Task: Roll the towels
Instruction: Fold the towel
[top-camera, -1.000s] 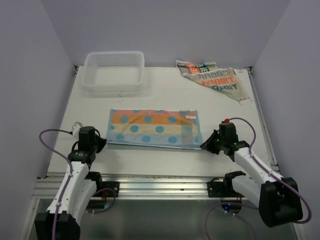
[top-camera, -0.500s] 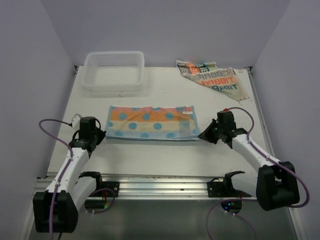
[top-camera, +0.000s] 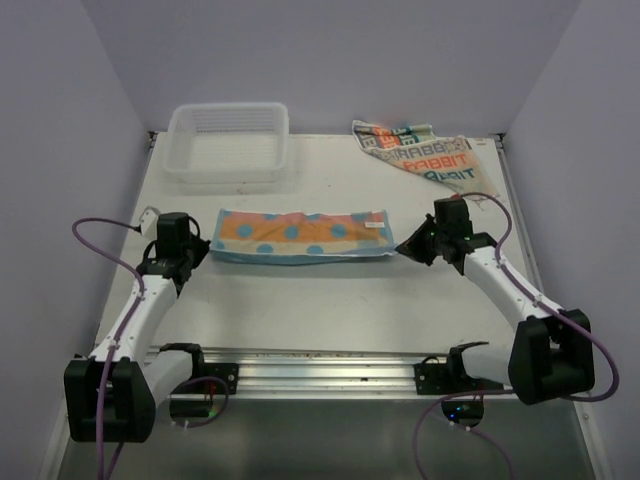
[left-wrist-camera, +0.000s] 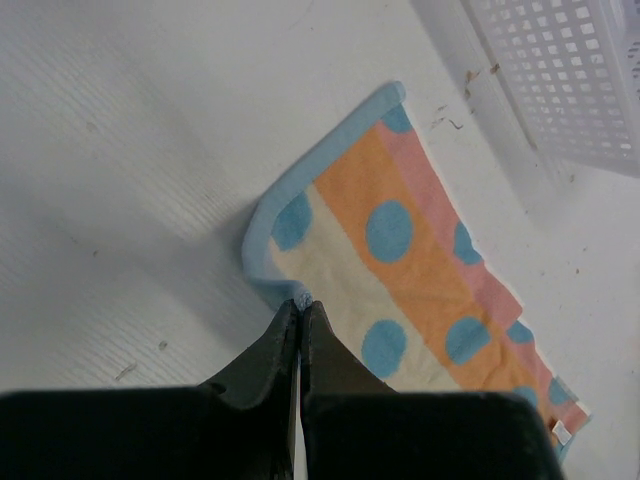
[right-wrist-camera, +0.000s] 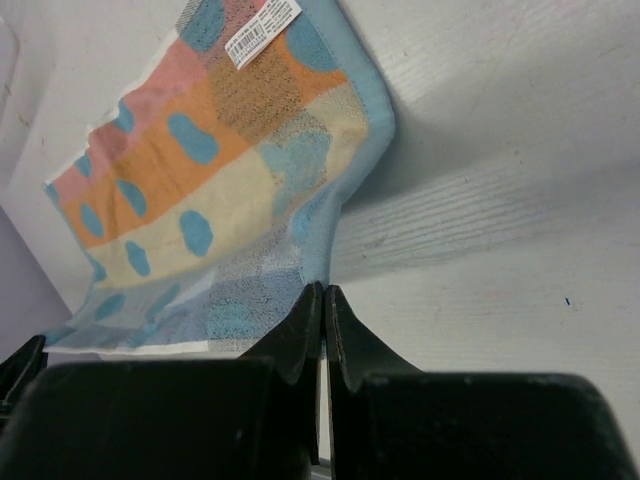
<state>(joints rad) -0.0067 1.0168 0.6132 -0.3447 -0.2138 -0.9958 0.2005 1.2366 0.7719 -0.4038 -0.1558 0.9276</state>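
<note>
A soft light blue polka-dot towel (top-camera: 300, 234), banded orange, pink and cream, stretches across the middle of the white desk (top-camera: 330, 300), with its near edge raised off the surface at both ends. The left gripper (left-wrist-camera: 300, 305) has its jaws pinched tight on the blue hem at the towel's left end. The right gripper (right-wrist-camera: 322, 292) has its jaws clamped on the hem at the right end. A cream cloth with orange and teal lettering (top-camera: 425, 155) lies rumpled at the far right corner. A white slatted plastic basket (top-camera: 228, 170) sits far left.
</note>
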